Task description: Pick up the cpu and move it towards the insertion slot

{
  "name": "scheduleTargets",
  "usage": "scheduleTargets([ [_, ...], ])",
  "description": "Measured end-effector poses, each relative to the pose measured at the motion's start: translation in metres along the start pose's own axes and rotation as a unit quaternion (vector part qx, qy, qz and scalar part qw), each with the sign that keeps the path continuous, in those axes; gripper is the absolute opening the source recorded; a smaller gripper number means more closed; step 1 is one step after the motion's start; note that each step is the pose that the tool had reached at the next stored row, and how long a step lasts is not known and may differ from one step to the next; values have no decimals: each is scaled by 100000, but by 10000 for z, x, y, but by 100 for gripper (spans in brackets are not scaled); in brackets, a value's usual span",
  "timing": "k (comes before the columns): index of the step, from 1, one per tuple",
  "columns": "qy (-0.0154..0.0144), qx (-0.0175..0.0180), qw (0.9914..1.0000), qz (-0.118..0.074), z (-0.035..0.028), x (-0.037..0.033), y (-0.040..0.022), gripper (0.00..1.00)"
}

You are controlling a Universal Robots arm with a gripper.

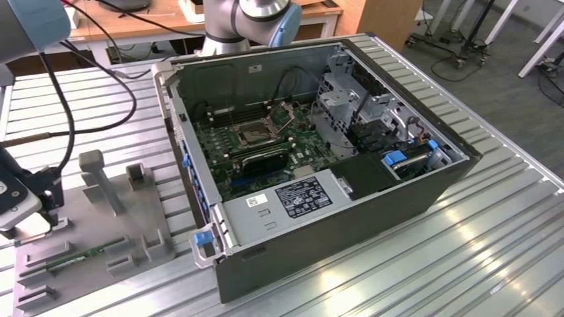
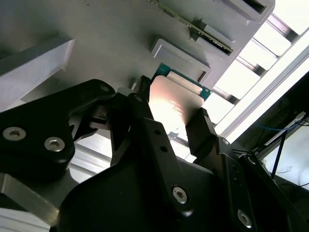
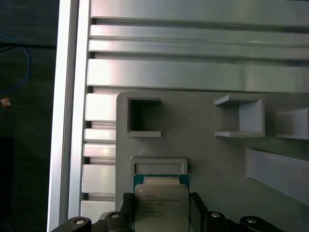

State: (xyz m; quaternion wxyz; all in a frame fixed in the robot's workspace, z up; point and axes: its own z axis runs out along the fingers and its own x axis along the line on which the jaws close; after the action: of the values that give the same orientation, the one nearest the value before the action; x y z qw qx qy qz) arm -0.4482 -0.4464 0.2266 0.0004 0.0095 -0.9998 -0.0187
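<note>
Exterior view: we see the insertion slot inside the open computer case, well apart from the grey fixture plate at that view's left. Second wrist view: the gripper clamps the cpu by two edges. First wrist view: the cpu's printed face lies over that plate.

Silver cpu flat between jaws; insertion slot, silver-framed, on green board.

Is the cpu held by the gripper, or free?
Held, it seems: in both wrist views the gripper closes on two opposite edges of the cpu. Lifted or not, cannot tell.
</note>
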Motion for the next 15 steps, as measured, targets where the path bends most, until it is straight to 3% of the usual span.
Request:
scheduleTargets([
  [7,-3,-1,100000,-1,-78,0,3,55],
  [15,1,1,100000,-1,-99,0,4,55],
])
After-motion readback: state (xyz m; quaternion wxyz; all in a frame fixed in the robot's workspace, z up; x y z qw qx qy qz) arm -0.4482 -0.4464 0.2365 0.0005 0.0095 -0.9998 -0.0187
